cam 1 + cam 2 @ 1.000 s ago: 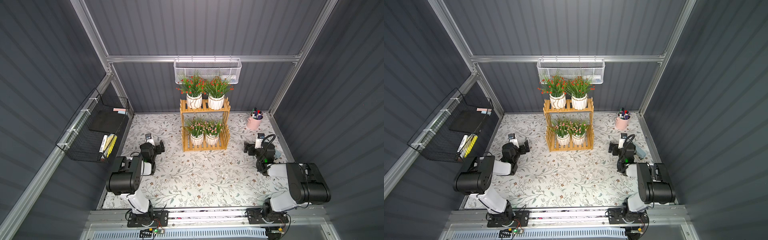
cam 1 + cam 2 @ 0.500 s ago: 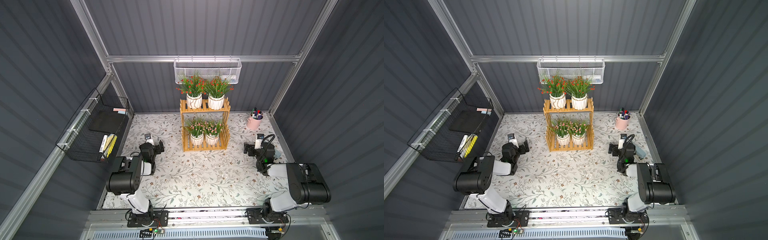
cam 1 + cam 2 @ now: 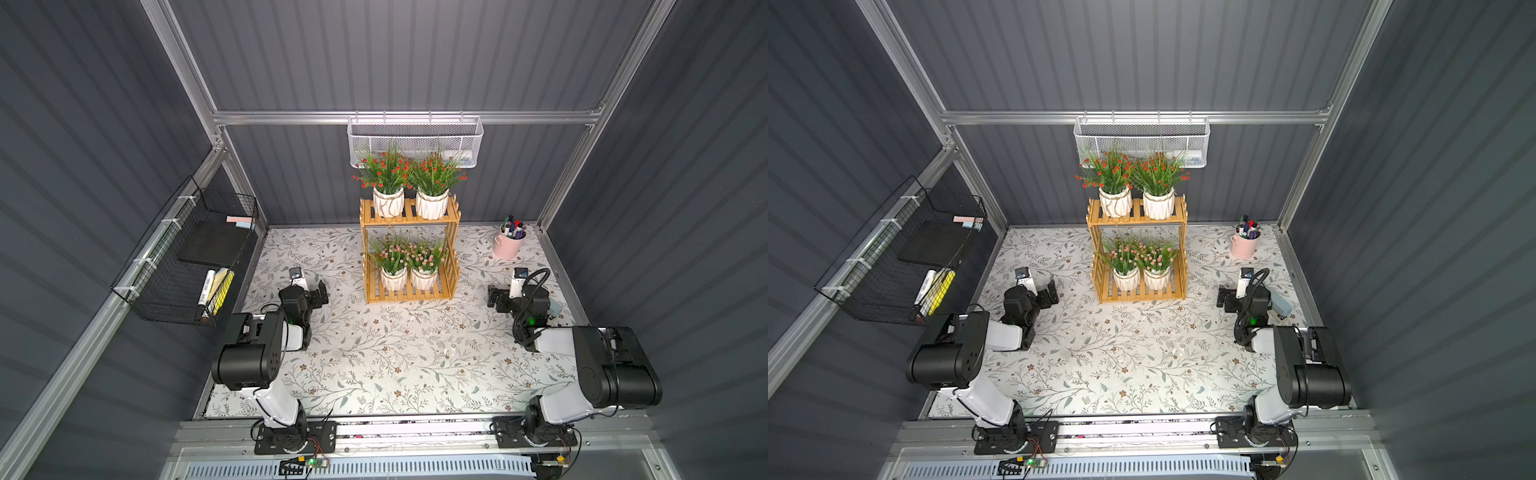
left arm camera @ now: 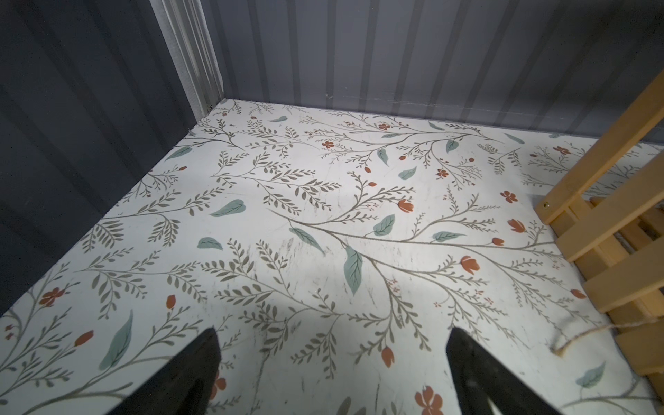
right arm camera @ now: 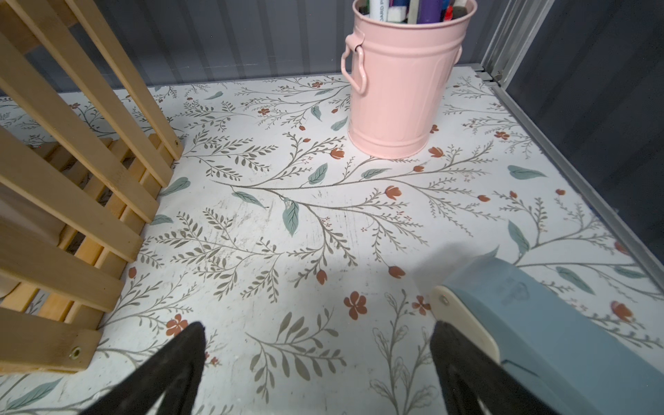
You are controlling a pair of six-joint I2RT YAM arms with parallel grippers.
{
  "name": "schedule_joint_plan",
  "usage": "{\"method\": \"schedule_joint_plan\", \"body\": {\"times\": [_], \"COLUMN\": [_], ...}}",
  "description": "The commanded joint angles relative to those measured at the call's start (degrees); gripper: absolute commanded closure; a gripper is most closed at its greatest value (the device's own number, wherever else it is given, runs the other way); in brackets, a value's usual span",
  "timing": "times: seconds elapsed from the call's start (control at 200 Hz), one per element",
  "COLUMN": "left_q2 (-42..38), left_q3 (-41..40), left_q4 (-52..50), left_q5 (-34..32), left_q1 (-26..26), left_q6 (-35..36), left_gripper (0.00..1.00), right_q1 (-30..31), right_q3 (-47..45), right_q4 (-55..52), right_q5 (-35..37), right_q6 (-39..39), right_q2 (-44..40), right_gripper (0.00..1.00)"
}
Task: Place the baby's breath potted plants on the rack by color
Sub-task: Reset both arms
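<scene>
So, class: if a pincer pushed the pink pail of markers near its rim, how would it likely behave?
The pink pail narrows toward its base and stands tall, so a high push would probably tip it. Its smooth wall looks slippery to pinch. The markers stand loose inside, so they would likely rattle or spill.

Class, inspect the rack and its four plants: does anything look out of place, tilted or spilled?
Nothing major: red pair upright on the rack's top tier, pink pair below. Only a loose twine strand trails onto the table.
</scene>
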Motion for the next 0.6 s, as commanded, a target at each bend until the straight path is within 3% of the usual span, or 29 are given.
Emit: {"method": "schedule_joint_plan", "body": {"times": [0.0,0.28,0.515,0.595], "left_q2": [-0.02,-0.17,-1.43,-1.08], "left_q3": [0.55,0.16,-8.41,-8.43], "left_q4": [0.84,1.60,16.22,16.93], "left_q5": [-0.55,-0.15,-2.19,-2.23], "left_q1": [-0.15,-0.15,-0.15,-0.15], "left_q6": [-0.63,-0.64,-1.43,-1.51], "left_gripper": [0.01,0.00,0.01,0.01], "right_q1": [-0.12,-0.16,-0.12,-0.16], "right_q3": [0.84,0.79,0.82,0.83], "right_q4": [-0.15,-0.15,-0.12,-0.15], "right_q5": [-0.50,-0.51,-0.51,-0.53], "right_q6": [-0.29,-0.29,-0.27,-0.28], "right_q2": [-0.60,-0.59,-0.62,-0.57], "right_gripper": [0.01,0.01,0.01,0.01]}}
